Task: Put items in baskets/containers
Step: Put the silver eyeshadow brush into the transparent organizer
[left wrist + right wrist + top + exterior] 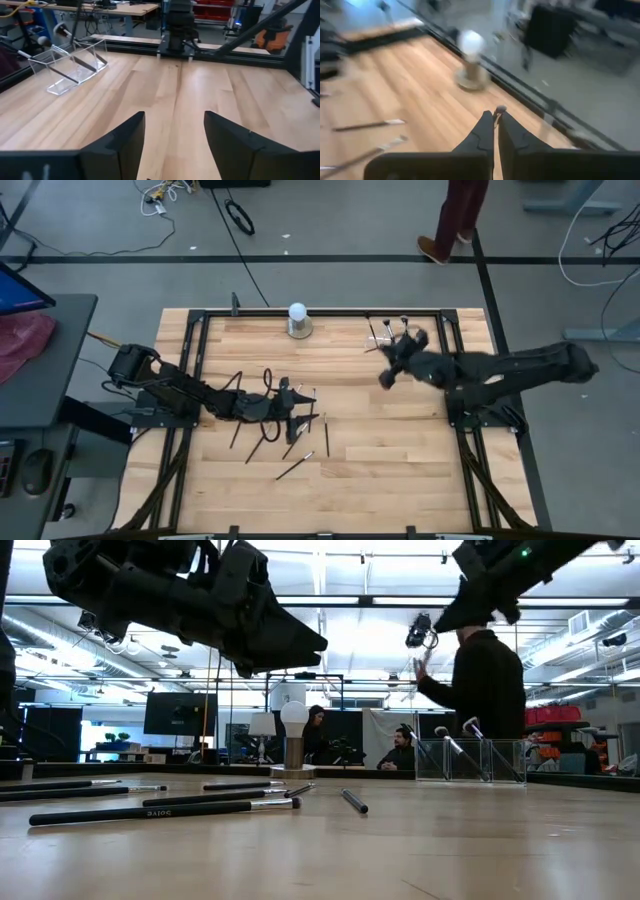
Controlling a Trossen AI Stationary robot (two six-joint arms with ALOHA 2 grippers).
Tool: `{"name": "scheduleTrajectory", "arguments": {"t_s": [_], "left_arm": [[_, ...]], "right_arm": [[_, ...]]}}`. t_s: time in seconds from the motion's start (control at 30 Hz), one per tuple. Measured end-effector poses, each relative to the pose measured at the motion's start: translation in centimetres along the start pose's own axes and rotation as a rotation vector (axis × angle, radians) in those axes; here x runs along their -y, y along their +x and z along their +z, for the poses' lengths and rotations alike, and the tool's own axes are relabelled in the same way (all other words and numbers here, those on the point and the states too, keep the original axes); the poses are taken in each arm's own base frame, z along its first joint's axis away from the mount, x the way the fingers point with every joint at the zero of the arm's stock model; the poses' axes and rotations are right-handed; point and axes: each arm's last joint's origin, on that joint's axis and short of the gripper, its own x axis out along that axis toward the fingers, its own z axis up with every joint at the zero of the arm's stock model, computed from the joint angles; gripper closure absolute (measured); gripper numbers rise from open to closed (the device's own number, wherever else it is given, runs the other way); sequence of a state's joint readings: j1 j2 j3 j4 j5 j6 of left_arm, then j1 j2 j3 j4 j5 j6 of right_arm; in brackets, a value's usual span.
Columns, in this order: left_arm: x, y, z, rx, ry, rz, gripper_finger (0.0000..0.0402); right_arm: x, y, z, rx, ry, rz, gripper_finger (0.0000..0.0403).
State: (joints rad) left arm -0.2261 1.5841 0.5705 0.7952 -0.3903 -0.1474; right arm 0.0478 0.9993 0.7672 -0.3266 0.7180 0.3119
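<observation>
Carrying one thin dark makeup brush [496, 113] pinched in my right claw [388, 376] near the small clear plastic holder [381, 337]; left claw [174, 134] spread over the desk's [400, 470] scattered brushes [294, 467]. They're light, stiff, probably slippery, so I'm gripping mid-handle.

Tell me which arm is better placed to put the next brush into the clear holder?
Right. The right tool is shut on a thin brush and hovers near the clear holder. The left tool is open, empty, over the loose brushes, farther from the holder.
</observation>
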Motion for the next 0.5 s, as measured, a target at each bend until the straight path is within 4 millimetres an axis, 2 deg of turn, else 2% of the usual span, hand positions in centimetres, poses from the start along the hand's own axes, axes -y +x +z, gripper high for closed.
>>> {"name": "scheduleTrajectory", "arguments": {"t_s": [0.1, 0.23, 0.37, 0.5], "left_arm": [[0.0, 0.0, 0.0, 0.0, 0.0, 0.002, 0.0197], [0.0, 0.0, 0.0, 0.0, 0.0, 0.002, 0.0197], [0.0, 0.0, 0.0, -0.002, 0.002, 0.002, 0.0197], [0.0, 0.0, 0.0, -0.003, 0.003, 0.006, 0.0197]], "right_arm": [[2.1, 0.8, 1.5, -0.104, -0.01, -0.055, 0.0401], [4.5, 2.9, 3.1, -0.207, -0.016, -0.05, 0.0401], [6.7, 5.5, 3.8, -0.278, -0.031, -0.058, 0.0401], [8.3, 8.3, 3.7, -0.365, -0.04, -0.049, 0.0401]]}}
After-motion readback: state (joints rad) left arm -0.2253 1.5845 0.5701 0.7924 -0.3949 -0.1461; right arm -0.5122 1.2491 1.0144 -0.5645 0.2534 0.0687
